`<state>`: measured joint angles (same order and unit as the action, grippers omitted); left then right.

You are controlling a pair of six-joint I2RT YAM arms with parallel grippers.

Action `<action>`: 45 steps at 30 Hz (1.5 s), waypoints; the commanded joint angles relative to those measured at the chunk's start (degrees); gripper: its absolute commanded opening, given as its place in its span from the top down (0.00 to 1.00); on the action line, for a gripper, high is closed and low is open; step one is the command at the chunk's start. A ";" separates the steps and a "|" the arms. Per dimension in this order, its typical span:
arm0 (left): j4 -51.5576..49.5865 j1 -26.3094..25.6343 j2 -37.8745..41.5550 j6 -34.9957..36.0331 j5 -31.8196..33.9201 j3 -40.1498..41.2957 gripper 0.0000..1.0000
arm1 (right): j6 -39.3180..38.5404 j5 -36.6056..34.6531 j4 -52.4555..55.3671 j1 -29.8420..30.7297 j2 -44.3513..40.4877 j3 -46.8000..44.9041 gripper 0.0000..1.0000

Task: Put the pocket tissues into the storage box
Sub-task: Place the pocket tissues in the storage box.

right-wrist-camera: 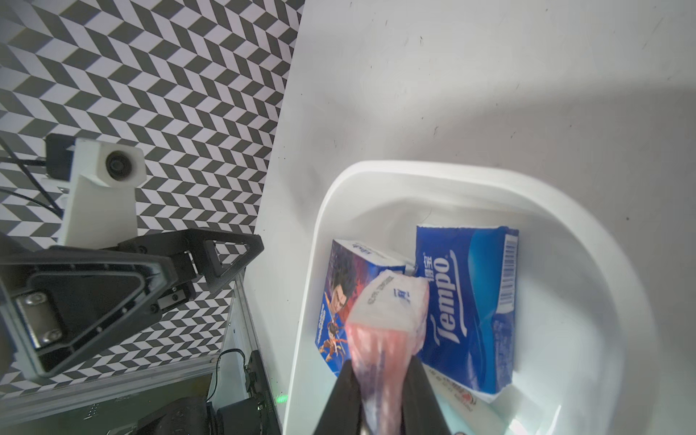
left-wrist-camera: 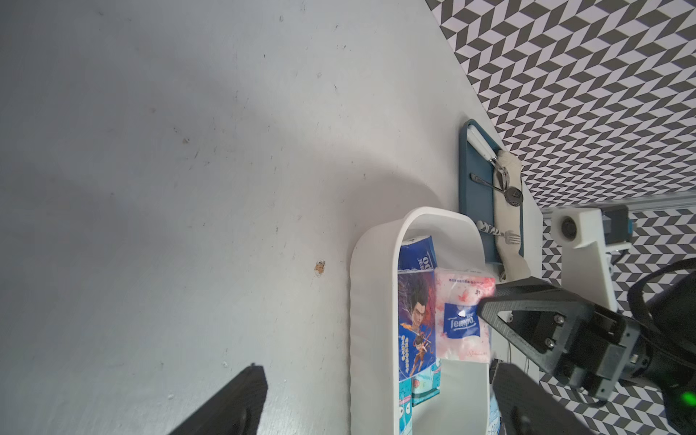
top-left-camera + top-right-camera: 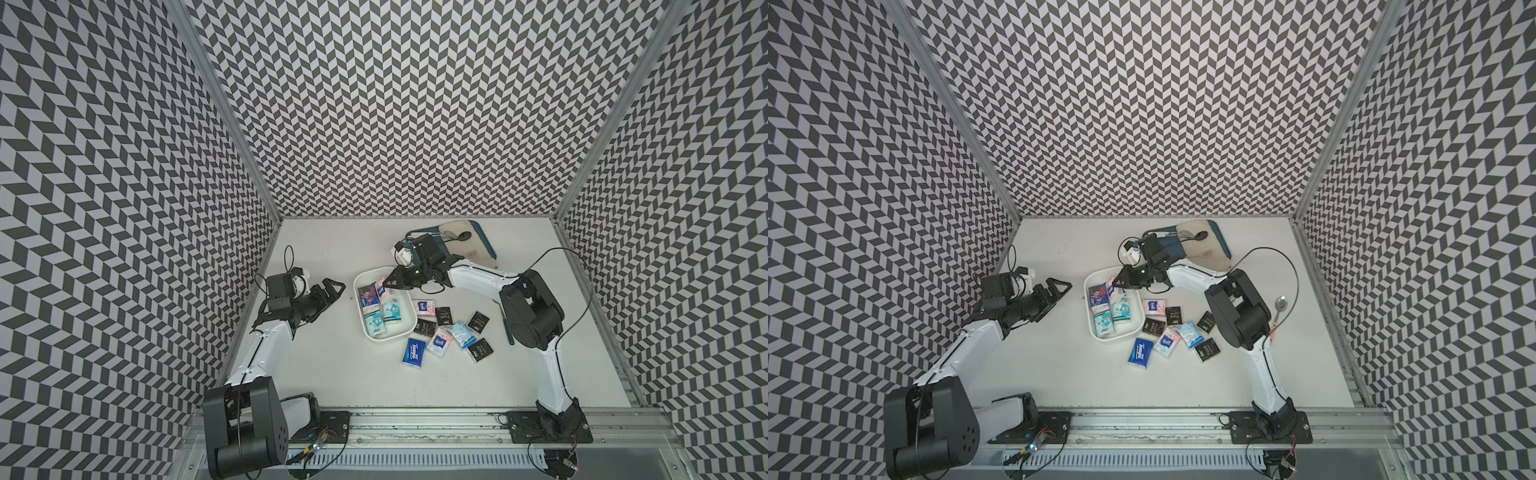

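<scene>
A: Holding anything, the right gripper (image 1: 380, 376)?
B: Yep, jaws pinched on a pink-white packet (image 1: 388, 312). It's gripped by one end, so the rest points down into the storage box (image 1: 414, 167).
A: Where exactly?
B: Far end of the box, over the dark blue Tempo packet (image 1: 467, 301) and the cartoon-print one (image 1: 339, 297). Can't tell if it touches them.
A: Why that end?
B: Prob. bc the teal packets (image 3: 376, 326) fill the near end. Letting go looks like the next step, imo.
A: And the left gripper (image 3: 336, 285)?
B: Jaws spread wide, nothing in them. It sits near the box but apart from it, out of the way, I'd guess.
A: Much to go?
B: Approx. eight loose packets (image 3: 414, 352) lie on the surface (image 3: 316, 365) on the box's other side, nearer the right arm. Not close to done.
</scene>
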<state>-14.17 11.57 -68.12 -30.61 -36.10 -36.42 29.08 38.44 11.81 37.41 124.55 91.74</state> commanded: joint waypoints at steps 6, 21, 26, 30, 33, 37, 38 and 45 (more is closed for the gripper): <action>-0.57 0.39 1.58 1.07 -0.99 0.57 0.00 | -0.42 -1.93 0.97 1.18 4.43 4.63 0.94; -0.59 0.39 1.58 0.82 -1.17 0.30 0.00 | -3.06 -18.55 9.83 2.01 3.98 9.05 0.52; -0.77 0.38 1.83 0.67 -1.26 0.34 0.00 | -4.34 -21.64 12.27 3.28 4.47 12.02 0.47; -0.77 0.40 1.94 0.59 -1.24 0.30 0.00 | -3.61 -19.58 11.12 3.41 3.42 12.41 0.43; -0.68 0.41 1.96 0.46 -1.34 0.30 0.00 | -3.07 -17.87 9.95 3.37 1.50 12.41 0.42; -0.42 0.41 1.69 0.29 -1.60 0.24 0.00 | -4.38 -16.49 9.58 3.37 -2.60 11.60 0.42; -0.42 0.44 1.61 0.28 -1.73 0.21 0.00 | -4.95 -16.40 9.83 3.24 -3.70 11.06 0.42; 0.29 -0.51 0.12 -0.38 -3.36 0.07 0.00 | -10.67 -18.13 15.66 1.41 -11.92 4.28 0.49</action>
<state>-14.59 11.57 -67.33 -30.96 -37.93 -36.42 21.96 21.37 25.19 39.72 116.64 98.43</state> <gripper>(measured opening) 0.995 0.510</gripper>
